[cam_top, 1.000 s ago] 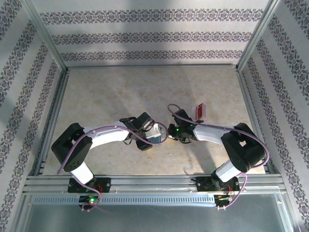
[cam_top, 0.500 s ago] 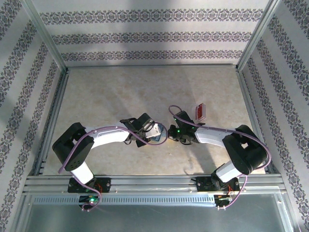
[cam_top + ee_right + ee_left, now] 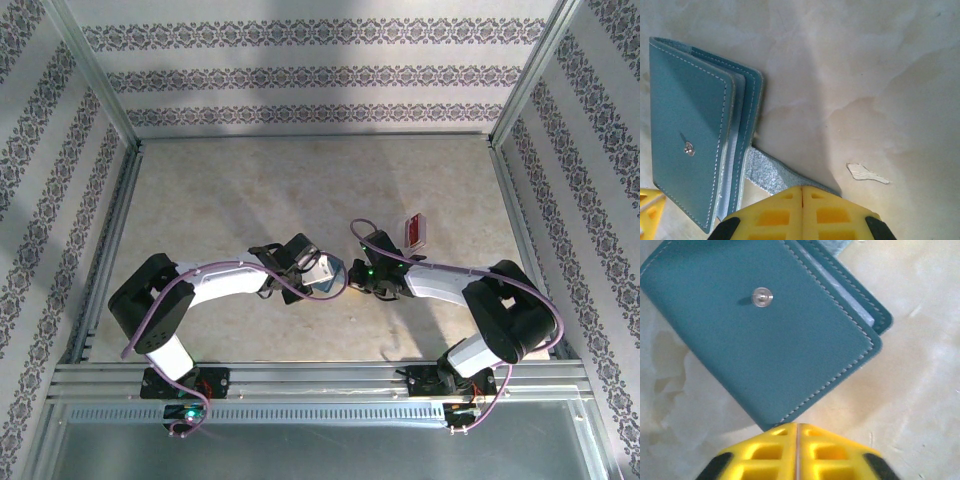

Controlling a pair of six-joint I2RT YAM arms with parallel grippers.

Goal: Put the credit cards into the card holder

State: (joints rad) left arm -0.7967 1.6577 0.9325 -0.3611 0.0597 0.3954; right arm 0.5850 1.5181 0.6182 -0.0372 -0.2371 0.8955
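The teal card holder (image 3: 765,340) lies folded shut on the table, its metal snap (image 3: 761,297) facing up. Seen from above, the card holder (image 3: 328,280) sits between the two grippers. My left gripper (image 3: 797,426) is shut, its yellow fingertips meeting right at the holder's near corner. My right gripper (image 3: 802,189) is shut on the holder's pale blue-grey strap (image 3: 771,174), which runs out from the card holder (image 3: 687,130) to the fingertips. From overhead, the left gripper (image 3: 318,268) and right gripper (image 3: 352,276) nearly face each other. One red credit card (image 3: 416,230) lies right of them.
A small white scrap (image 3: 867,173) lies on the beige table (image 3: 300,180) near the right gripper. Metal frame rails and patterned walls (image 3: 320,75) enclose the table. The left gripper's yellow finger (image 3: 650,206) pokes into the right wrist view's lower left corner.
The left gripper closed and shifted slightly toward the right gripper. The holder still lies between the grippers.
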